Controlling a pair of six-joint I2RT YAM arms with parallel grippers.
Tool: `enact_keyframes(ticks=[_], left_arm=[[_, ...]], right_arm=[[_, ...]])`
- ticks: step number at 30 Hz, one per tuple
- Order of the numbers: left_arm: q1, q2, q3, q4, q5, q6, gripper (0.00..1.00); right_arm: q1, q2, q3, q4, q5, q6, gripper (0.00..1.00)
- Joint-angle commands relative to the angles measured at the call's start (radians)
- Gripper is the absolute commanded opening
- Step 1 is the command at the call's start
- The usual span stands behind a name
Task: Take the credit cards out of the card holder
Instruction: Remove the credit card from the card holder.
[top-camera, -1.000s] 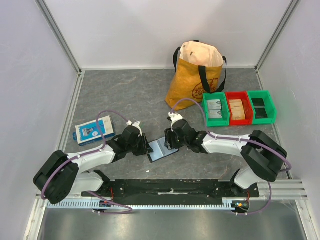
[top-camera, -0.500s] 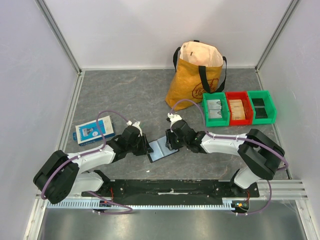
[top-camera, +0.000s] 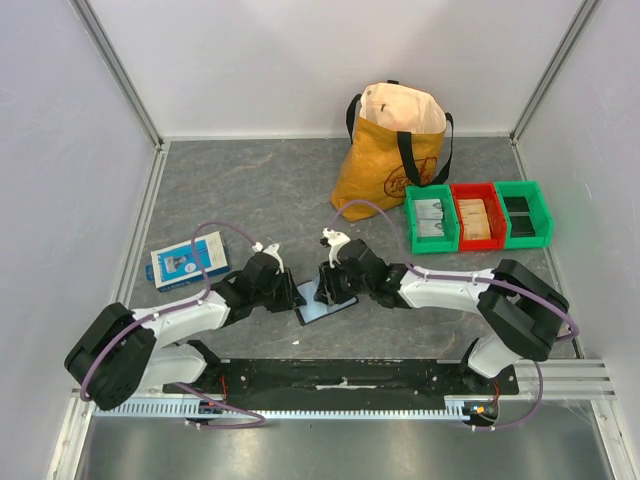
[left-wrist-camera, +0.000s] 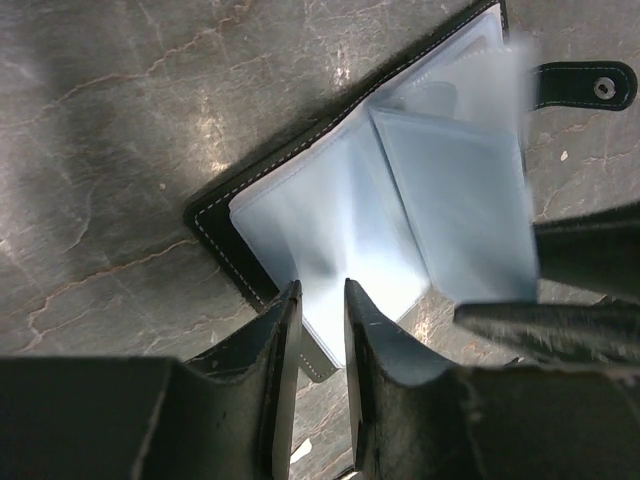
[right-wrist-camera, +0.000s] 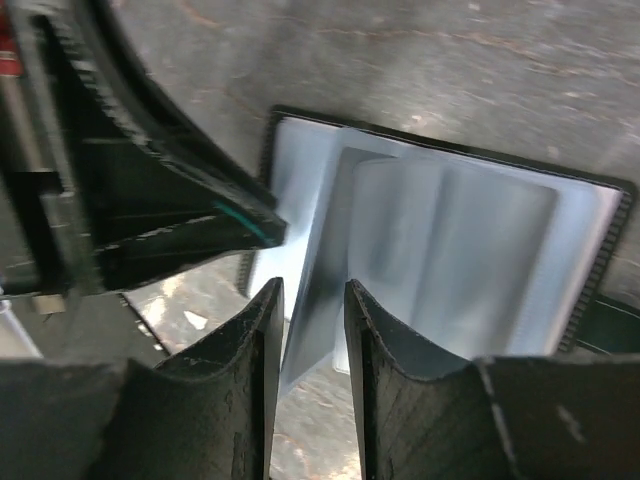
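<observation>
The black card holder (top-camera: 322, 303) lies open on the table between my two grippers, showing white stitching and pale blue-grey sleeves (left-wrist-camera: 330, 210). Its stud tab (left-wrist-camera: 590, 88) sticks out at the far side. My left gripper (left-wrist-camera: 322, 292) stands slightly open, its fingertips at the holder's near edge. My right gripper (right-wrist-camera: 313, 290) is narrowly open around a raised pale blue-grey leaf (right-wrist-camera: 325, 300). I cannot tell whether that leaf is a credit card or a sleeve, nor whether the fingers touch it. Pale card shapes (right-wrist-camera: 480, 240) show inside the sleeves.
A blue-and-white flat box (top-camera: 187, 262) lies at the left. A tan tote bag (top-camera: 392, 150) stands at the back. Beside it sit a green bin (top-camera: 432, 222), a red bin (top-camera: 477, 220) and another green bin (top-camera: 523, 213). Walls enclose the table.
My right gripper has moved left over the open holder and its jaws have narrowed around a leaf. The left arm has stayed still.
</observation>
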Motion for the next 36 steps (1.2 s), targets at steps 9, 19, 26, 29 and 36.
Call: enact_keyframes(ticks=[9,19,26,29,36], left_arm=[[-0.009,-0.349,-0.094,-0.182,-0.225,-0.164,0.35],[-0.008,-0.465,-0.080,-0.210,-0.221,-0.140,0.38],[-0.008,-0.382,-0.052,-0.182,-0.194,-0.146,0.37],[-0.009,-0.414,-0.061,-0.198,-0.222,-0.157,0.37],[-0.008,-0.500,-0.074,-0.251,-0.274,-0.157,0.37]], right_arm=[[0.088,0.086,0.113,0.055,-0.102,0.001,0.44],[0.088,-0.016,0.119,-0.056,0.089,-0.062,0.51],[0.112,0.023,0.143,-0.100,0.175,-0.117,0.66],[0.146,0.044,0.171,-0.135,0.247,-0.152,0.67],[0.203,0.110,0.216,-0.174,0.352,-0.203,0.67]])
